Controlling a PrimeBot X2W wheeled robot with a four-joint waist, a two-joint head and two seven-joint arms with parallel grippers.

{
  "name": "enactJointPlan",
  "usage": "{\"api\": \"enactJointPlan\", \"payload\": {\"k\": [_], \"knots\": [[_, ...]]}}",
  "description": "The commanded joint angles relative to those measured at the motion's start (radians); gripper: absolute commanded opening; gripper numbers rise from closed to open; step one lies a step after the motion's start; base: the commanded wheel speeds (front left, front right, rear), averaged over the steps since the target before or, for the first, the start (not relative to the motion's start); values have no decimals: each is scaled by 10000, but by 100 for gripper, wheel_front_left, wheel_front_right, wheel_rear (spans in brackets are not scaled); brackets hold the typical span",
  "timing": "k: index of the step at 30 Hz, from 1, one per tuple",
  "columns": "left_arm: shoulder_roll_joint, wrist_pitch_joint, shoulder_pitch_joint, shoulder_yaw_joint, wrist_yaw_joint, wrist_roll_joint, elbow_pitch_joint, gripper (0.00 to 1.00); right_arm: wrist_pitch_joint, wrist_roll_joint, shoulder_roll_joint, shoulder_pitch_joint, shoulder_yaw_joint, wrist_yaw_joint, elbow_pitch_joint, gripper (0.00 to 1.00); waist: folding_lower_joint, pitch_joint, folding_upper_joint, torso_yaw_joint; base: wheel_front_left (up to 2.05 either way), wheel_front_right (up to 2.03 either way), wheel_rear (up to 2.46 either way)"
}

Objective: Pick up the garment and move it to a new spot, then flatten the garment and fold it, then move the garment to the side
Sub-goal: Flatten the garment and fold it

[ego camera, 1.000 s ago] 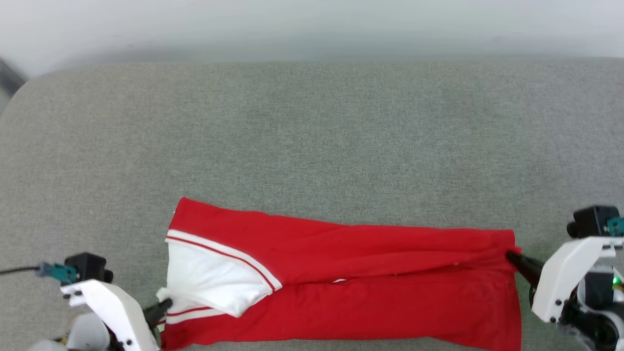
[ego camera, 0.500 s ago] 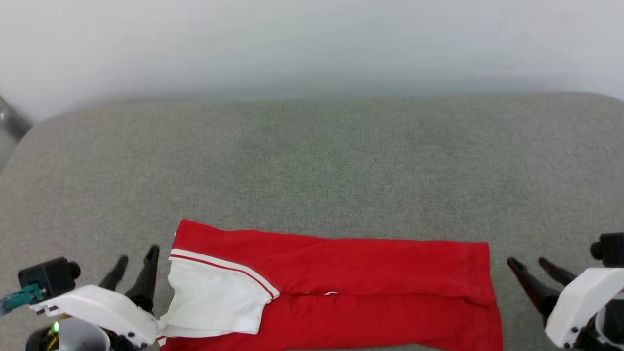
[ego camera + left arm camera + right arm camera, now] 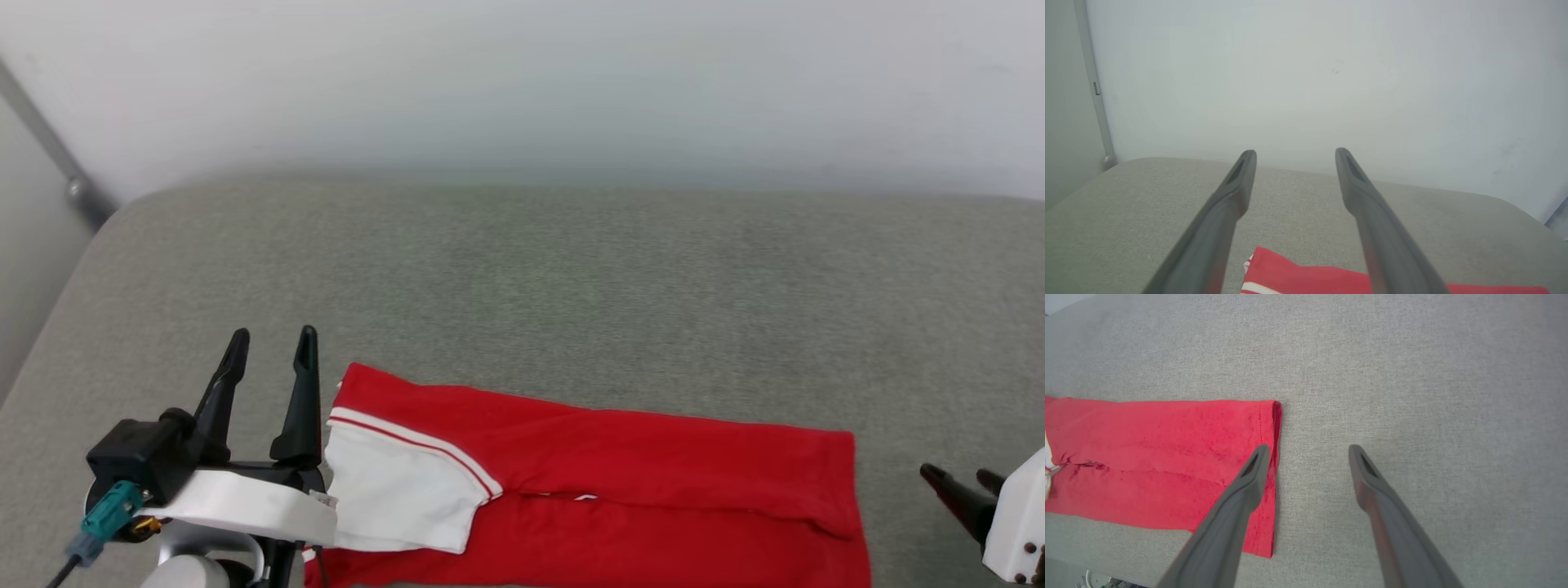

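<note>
**Both grippers spread and empty at the ends of the folded garment**

We see the garment (image 3: pixel 620 482) lying flat as a long red band. Its 2 long sides are folded in to meet along a line down its middle, and 1 white sleeve (image 3: pixel 400 498) rests on top at its left end. Under the garment lies a grey cushion (image 3: pixel 571 269), which runs well beyond the garment's far edge to a pale wall (image 3: pixel 522 82). The left gripper (image 3: pixel 273 333) stands just beside the garment's left end, next to the sleeve. Its 2 fingers are spread with nothing between them. The right gripper (image 3: pixel 955 472) sits near the garment's right hem, apart from it in the head view, and its fingers are likewise spread and empty. In the right wrist view 1 finger crosses the hem's line, and from that view we cannot tell whether it touches.
</note>
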Motion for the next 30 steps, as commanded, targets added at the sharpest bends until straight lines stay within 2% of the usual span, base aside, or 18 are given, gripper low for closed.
{"api": "enactJointPlan", "payload": {"k": [1,4,8,15,16,17,20,30], "knots": [[-78,-99,-119,-49,20,285,30,100,131,96,149,101,-56,-4,166,100,1,115,0,360,0,0,0],[-269,-187,-197,-120,24,734,76,100,382,151,363,104,-166,-2,592,100,1,282,0,753,0,0,0],[-653,-221,-319,-222,-139,786,40,100,595,122,633,-113,-170,-2,1245,100,1,619,0,1217,0,0,0],[-895,-247,-544,-334,-196,1209,-69,100,942,200,956,-424,100,-2,2512,100,1,950,0,1522,0,0,0],[-924,-253,-566,-287,-165,1357,-69,100,1195,261,1147,-459,264,-2,2990,22,1,1015,0,1538,0,0,0],[-910,-255,-563,-265,-151,1398,-75,100,1275,310,1207,-486,305,-2,3086,0,1,1037,0,1526,0,0,0],[-762,-259,-498,-223,-80,1632,-52,100,1197,450,1238,-677,437,-2,3074,0,1,1053,0,1424,0,0,0],[-467,-107,151,-131,282,1815,130,100,611,798,372,-1198,1180,-4,2259,0,1,412,0,725,0,0,0]]}}
